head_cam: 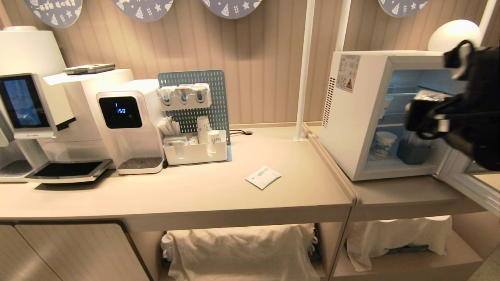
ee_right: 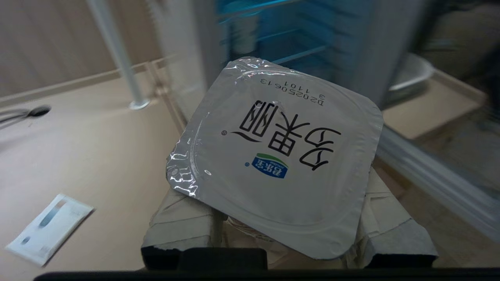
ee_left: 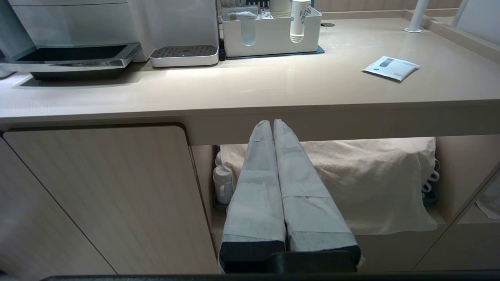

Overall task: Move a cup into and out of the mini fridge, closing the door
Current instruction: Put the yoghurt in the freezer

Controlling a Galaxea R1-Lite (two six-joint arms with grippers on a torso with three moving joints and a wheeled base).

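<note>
Desk (head_cam: 218, 191): a long beige top is seen across the middle of the head view, with a lower section at the right on which the fridge stands.
Mini fridge (head_cam: 353, 128): a white box is seen at the right of the head view; its lit inside is exposed, with wire shelves, a patterned paper cup (head_cam: 384, 143) and a grey tub (head_cam: 414, 152) on the lowest level.
Door (head_cam: 468, 183): it is swung wide open, its frame running off the lower right edge of the head view.
Drink machines (head_cam: 70, 121): they are lined along the left of the head view, well apart from the fridge.
Right hand (ee_right: 289, 234): it is held up in front of the open fridge, at the right edge of the head view, and is clamped on the cup, one taped finger on each side.
Left hand (ee_left: 275, 187): it is parked low before the desk front, its fingers pressed together and nothing between them.
Cup (ee_right: 277, 156): it is carried in the right hand, foil lid facing the wrist camera, just outside the fridge opening and not resting on any shelf.
Packet (head_cam: 263, 177): a small flat sachet lies alone in the middle of the desk.
Progress: the door is judged opened and the cup grasped; whether the cup is on its way in or out cannot be told. Closing the door is left to do.
</note>
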